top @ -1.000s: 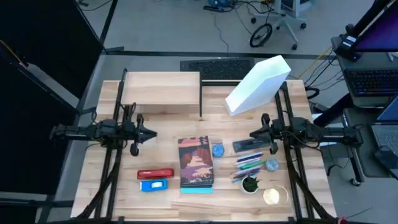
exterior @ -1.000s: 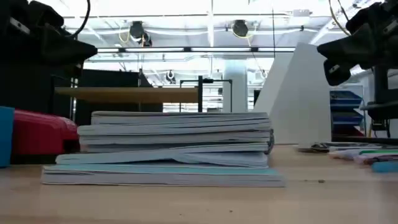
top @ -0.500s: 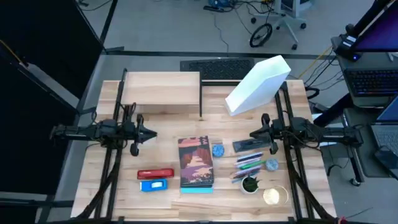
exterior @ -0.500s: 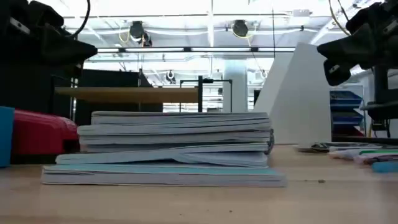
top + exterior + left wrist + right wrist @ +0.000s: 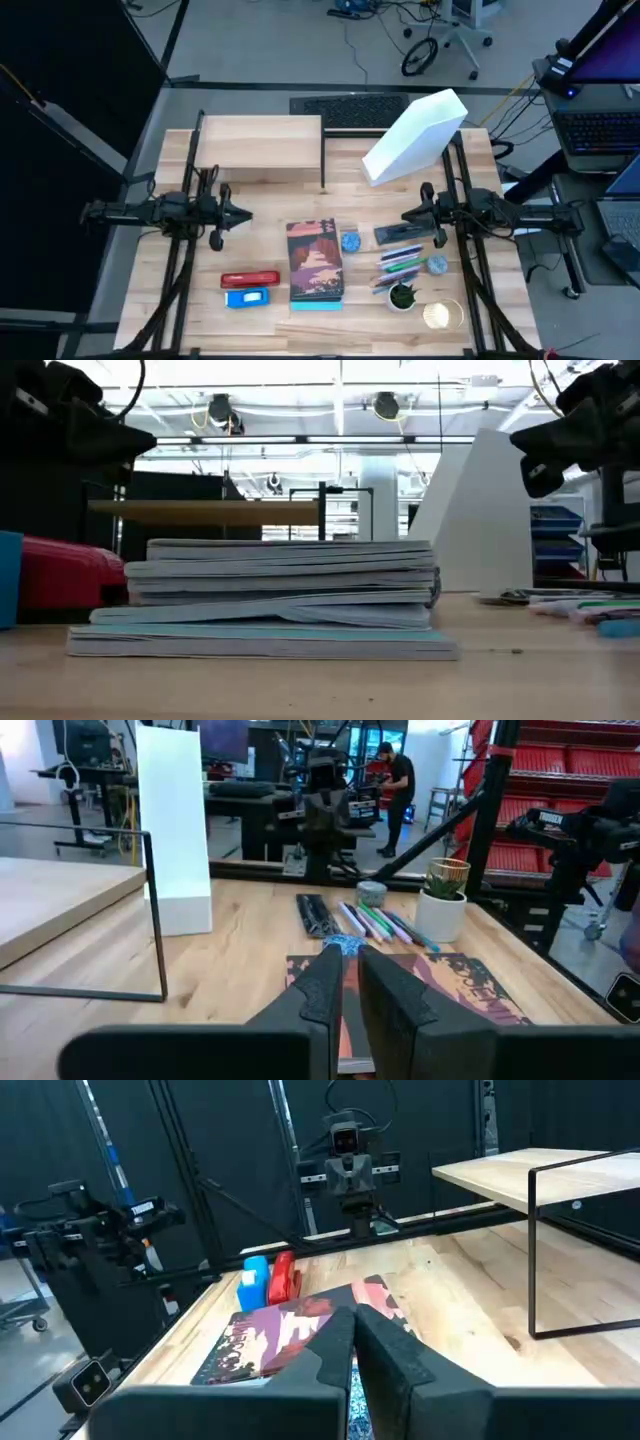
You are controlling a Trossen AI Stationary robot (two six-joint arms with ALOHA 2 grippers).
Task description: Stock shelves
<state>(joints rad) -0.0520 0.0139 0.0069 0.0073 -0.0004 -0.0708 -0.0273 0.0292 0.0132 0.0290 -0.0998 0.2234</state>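
From above, nothing is seen to have moved: the low light-wood plank shelf (image 5: 258,142) sits at the table's far left corner, the tall white box file holder (image 5: 415,138) at the far right. In the wrist views, the left gripper (image 5: 345,982) and right gripper (image 5: 353,1342) are pressed together, empty, so stocking is judged not yet started.

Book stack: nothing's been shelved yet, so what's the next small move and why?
Probably the left gripper opens and dips toward the book stack, the item nearest it. Both grippers hang shut and empty above the table, the wooden shelf is bare, and the right gripper is parked near the pens.
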